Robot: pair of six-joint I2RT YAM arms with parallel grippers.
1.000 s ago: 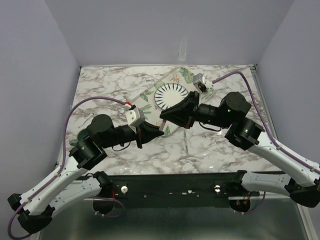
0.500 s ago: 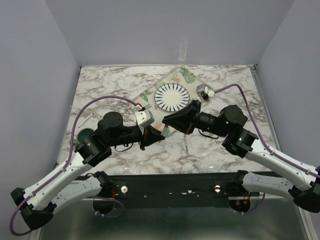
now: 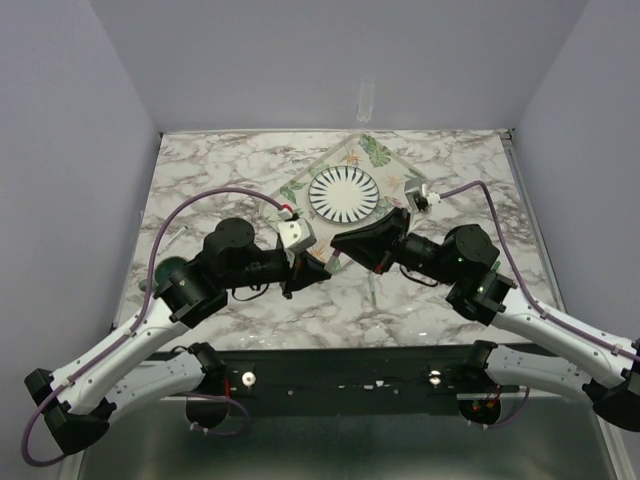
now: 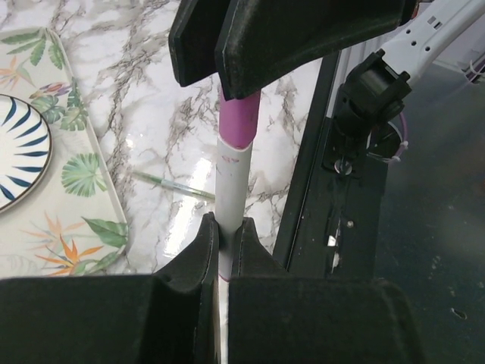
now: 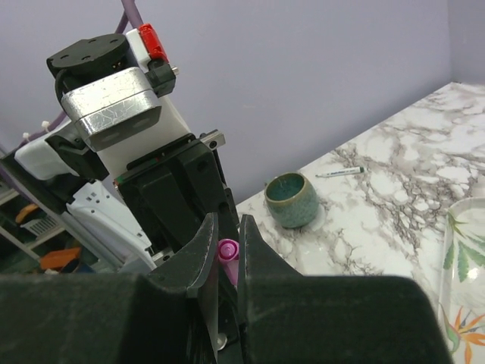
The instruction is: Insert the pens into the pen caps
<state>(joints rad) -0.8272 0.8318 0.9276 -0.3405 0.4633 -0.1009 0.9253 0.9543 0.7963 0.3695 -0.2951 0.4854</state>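
You have one pen in play, held above the middle of the bench, on the near side of the tray. Your left end effector is clamped on its grey barrel. Your right end effector is clamped on the one magenta cap, which sits over the barrel's end. Two loose pens lie on the bench: a green one near the tray's near edge, and another far left, beyond the one green cup. The tray carries one striped plate.
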